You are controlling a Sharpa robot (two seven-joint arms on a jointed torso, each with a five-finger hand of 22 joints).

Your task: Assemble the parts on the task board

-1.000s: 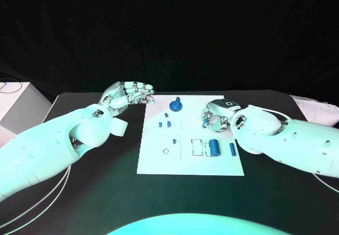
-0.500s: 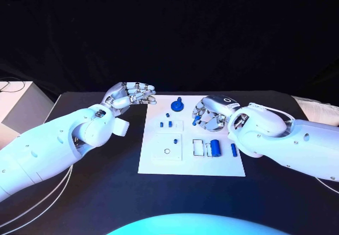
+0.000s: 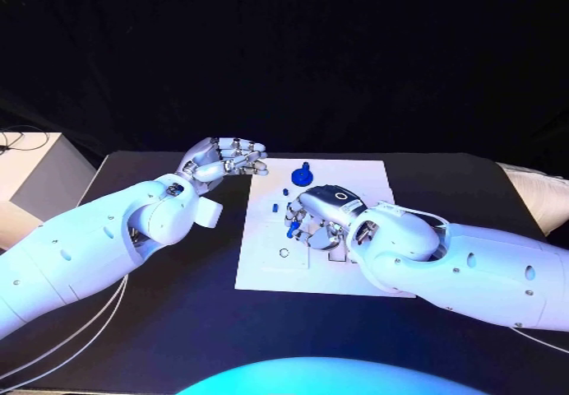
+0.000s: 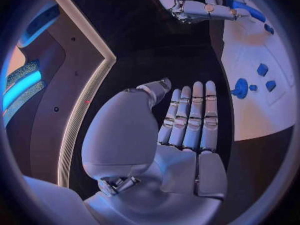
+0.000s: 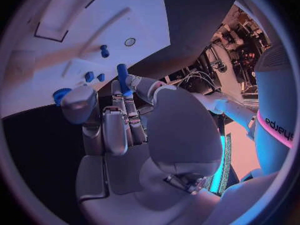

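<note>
Head view. Right hand [image 3: 316,216] well above the middle of the task board [image 3: 367,177], fingers curled round a blue peg [image 3: 293,228] whose tip shows beneath them. Left hand [image 3: 225,158] raised beside the board's far left corner, fingers bent, nothing in it; right hand clearly nearer the seats. Blue knob [image 3: 301,175] near the far edge, just beyond the right hand.

Left wrist view. Left hand [image 4: 181,130] part open, fingers bent and together, empty, off the board's edge. Blue knob [image 4: 240,88] and small blue pieces on the white board beyond the fingertips.

Right wrist view. Right hand [image 5: 125,120] pinching the peg [image 5: 122,78]: a slim, rounded blue cylinder, long axis running on past the fingertips toward the board. Round hole [image 5: 130,42] in the board just ahead of the peg's tip, probably its seat.
</note>
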